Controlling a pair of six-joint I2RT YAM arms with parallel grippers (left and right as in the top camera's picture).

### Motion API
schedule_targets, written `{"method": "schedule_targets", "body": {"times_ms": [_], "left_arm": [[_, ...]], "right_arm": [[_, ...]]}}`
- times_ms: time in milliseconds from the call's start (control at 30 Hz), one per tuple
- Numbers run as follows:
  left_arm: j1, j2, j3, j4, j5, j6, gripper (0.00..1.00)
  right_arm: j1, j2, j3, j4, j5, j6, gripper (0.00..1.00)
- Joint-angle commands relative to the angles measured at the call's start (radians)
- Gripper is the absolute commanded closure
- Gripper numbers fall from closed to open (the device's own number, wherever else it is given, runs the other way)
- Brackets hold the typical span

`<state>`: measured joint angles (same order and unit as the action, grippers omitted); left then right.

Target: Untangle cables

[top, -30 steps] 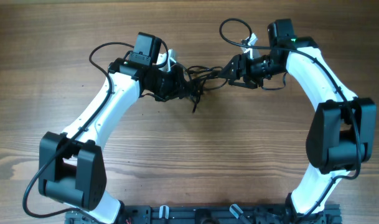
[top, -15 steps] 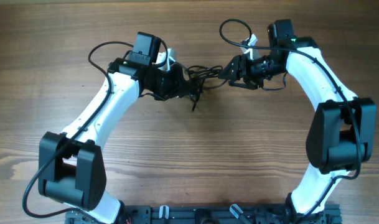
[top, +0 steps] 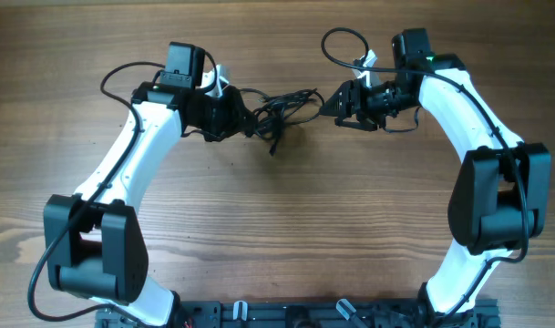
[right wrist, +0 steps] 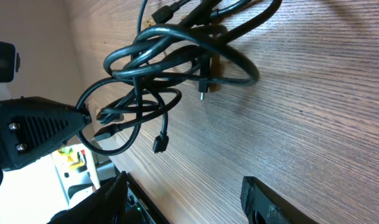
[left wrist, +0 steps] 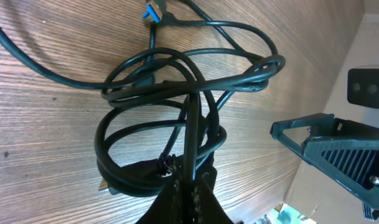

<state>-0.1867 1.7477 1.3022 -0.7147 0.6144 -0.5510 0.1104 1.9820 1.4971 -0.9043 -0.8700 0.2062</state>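
Clamping a strand or two between closed fingers, the left gripper [left wrist: 190,183] has hold of the cables [left wrist: 190,127] at the near edge of the knot. Its wrist view shows the pinched strands running straight out from the jaws into the overlapping loops. The bundle hangs above the wooden table [top: 286,210] between the two arms, nearer the left one, with a blue plug [left wrist: 153,12] trailing out at its far side. The right gripper [right wrist: 183,186] stands spread wide with nothing between its fingers, just beside the far end of the tangle and, as far as the overhead view shows, not touching it. Assessment: the cords look light, limp and smooth-jacketed, so they should follow any pull and may slide through a pinch, and loops will likely cinch if dragged from the middle. A free end or plug looks the sounder place to take hold. Compared with a second ago, the left arm has shifted outward, away from the right, drawing the bundle with it; the right arm has not moved.
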Motion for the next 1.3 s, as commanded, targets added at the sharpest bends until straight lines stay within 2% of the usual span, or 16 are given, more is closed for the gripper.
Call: {"method": "schedule_targets", "body": {"times_ms": [0,300,600,800,967,1133,1233,1267], "left_arm": [[0.007,0.003,0.007,-0.009,0.021,0.008,0.92],[0.013,0.003,0.007,-0.02,0.029,-0.018,0.92],[0.088,0.003,0.007,-0.02,0.233,0.0,0.96],[0.111,0.003,0.007,0.001,0.404,0.181,0.96],[0.112,0.003,0.007,0.077,0.554,0.185,0.96],[0.116,0.003,0.007,0.087,0.676,0.185,0.96],[0.138,0.003,0.007,0.087,0.733,0.185,0.96],[0.149,0.003,0.007,0.086,0.748,0.185,0.96]], "right_arm": [[-0.003,-0.026,-0.001,0.002,0.006,-0.02,0.39],[-0.003,-0.026,-0.001,0.006,0.006,-0.011,0.39],[0.02,-0.105,0.003,0.003,-0.047,0.004,0.43],[0.044,-0.24,0.003,0.037,-0.043,0.02,0.39],[0.119,-0.238,0.002,0.052,-0.025,0.033,0.38],[0.188,-0.238,0.002,0.111,0.069,0.116,0.36],[0.226,-0.238,0.002,0.142,0.106,0.1,0.43],[0.235,-0.238,0.002,0.14,0.144,0.099,0.48]]}}
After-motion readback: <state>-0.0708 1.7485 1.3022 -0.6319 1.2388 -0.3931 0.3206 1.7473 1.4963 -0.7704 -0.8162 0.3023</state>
